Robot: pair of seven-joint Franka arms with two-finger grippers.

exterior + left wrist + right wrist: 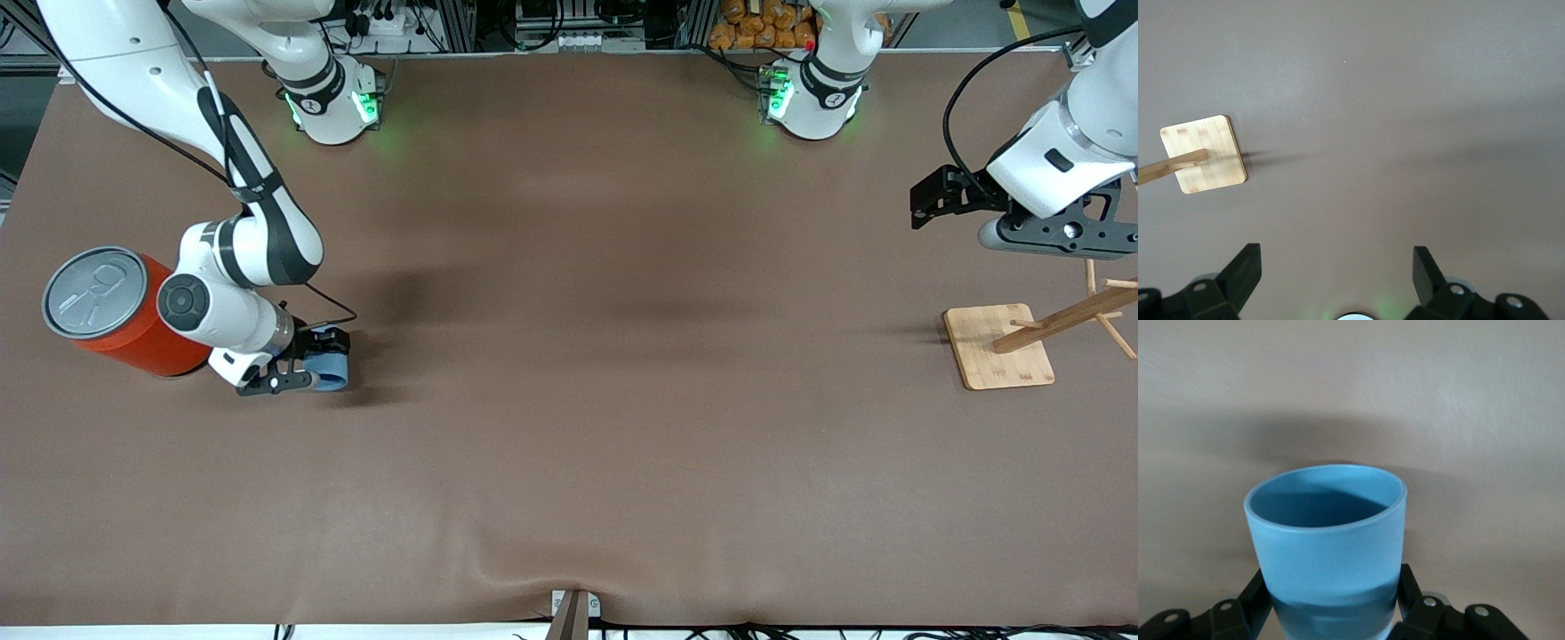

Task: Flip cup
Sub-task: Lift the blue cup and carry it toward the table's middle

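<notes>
The cup [333,369] lay on its side near the right arm's end of the table, just beside the orange can [120,311], clamped low on its body between the right gripper's [307,360] fingers. To flip it well, the wrist needed a slow roll clear of the can. The left gripper [933,197] waited open-jawed above the wooden stand [997,347].

cup [1328,547]: matt, smooth blue
can [124,316]: dull grey metal lid
stand [997,345]: pale bare wood
table [587,356]: matt brown cloth-like cover
</notes>
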